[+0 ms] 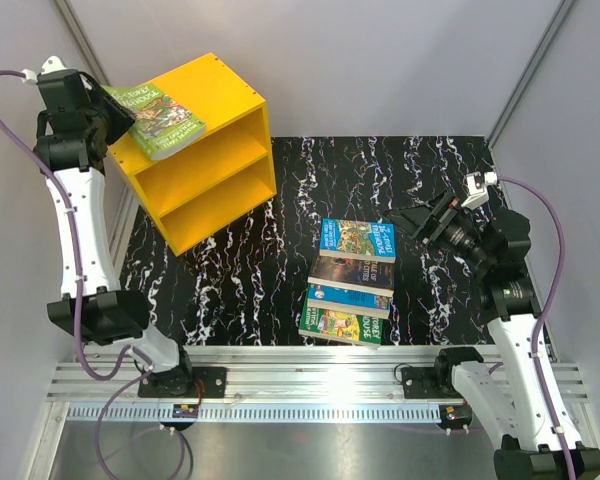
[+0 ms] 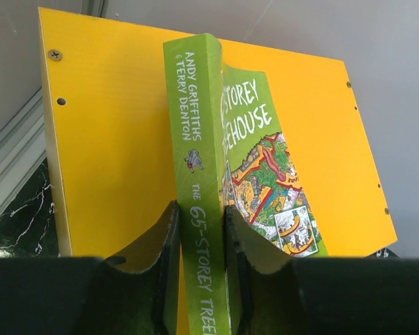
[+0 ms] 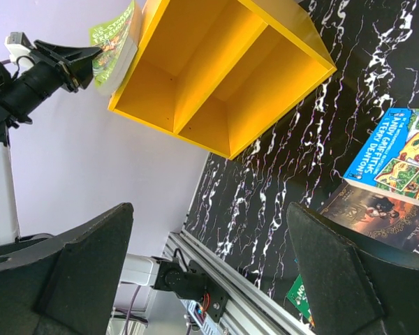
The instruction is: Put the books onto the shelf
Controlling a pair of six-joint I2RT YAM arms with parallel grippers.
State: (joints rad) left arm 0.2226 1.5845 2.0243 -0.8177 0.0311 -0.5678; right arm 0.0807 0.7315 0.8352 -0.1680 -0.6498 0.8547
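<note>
Observed from the near edge of the bench outward: four books are laid flat in an overlapping row a little right of centre, starting close to the near edge. A green-covered book lies nearest, followed by a blue one, a dark one and a blue cartoon-covered one farthest back. The order of overlap cannot be made out. The right tool is held above the right part of the bench, just beside the far end of the row, with its jaws spread wide and nothing between them. The yellow shelf is set at the far left corner of the bench, its open front turned toward the near right and both compartments seen bare. The left tool is raised over the left end of the shelf top, its jaws narrow and clamped on the spine of a green Treehouse book. That book is held tilted over the shelf top; contact with the top cannot be determined.
</note>
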